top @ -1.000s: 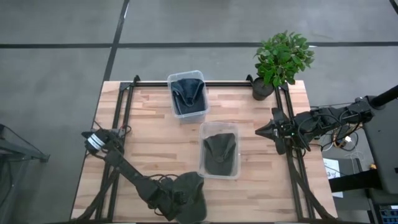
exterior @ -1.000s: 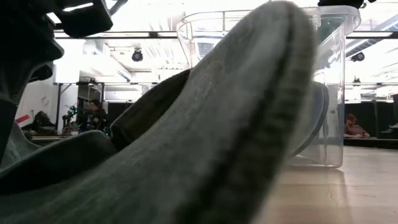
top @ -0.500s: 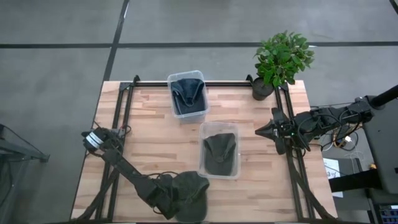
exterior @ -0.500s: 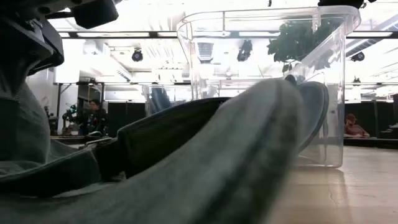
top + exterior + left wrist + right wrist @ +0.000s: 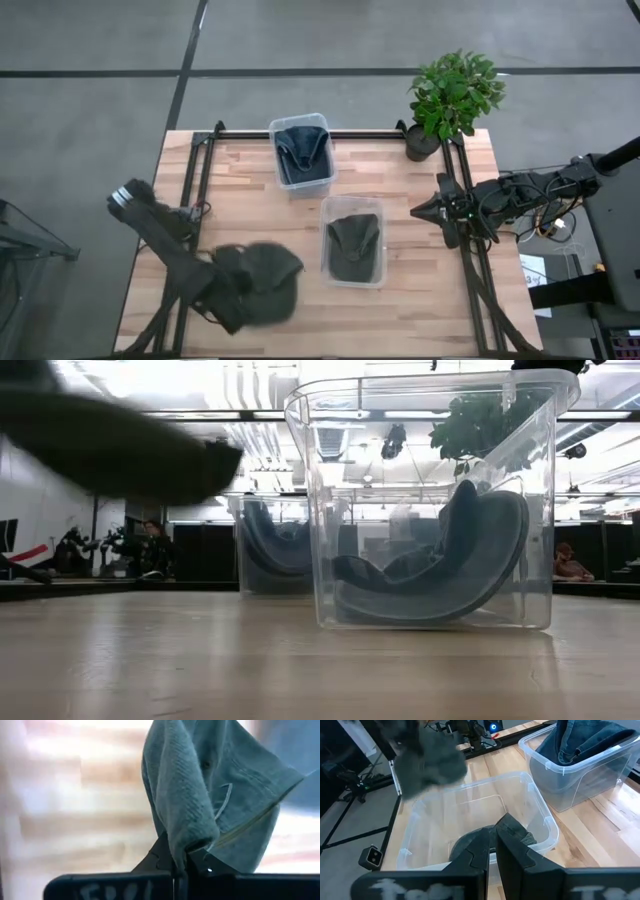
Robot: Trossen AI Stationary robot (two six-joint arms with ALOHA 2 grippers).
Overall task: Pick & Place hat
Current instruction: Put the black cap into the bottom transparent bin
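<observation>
On the desk [image 5: 250,230], one bin [image 5: 352,243] sits near the middle, a little toward the right edge, with a hat [image 5: 352,250] lying in it. A second bin [image 5: 302,153] stands at the far edge, left of the first and apart from it, holding another hat [image 5: 302,150]. A potted plant [image 5: 450,98] stands at the far right corner. The left claw [image 5: 228,300] is over the near left part of the desk, above the surface, with a third hat [image 5: 262,280] hanging from it, left of the middle bin. The right claw [image 5: 420,211] waits at the right edge, just beside the middle bin.
</observation>
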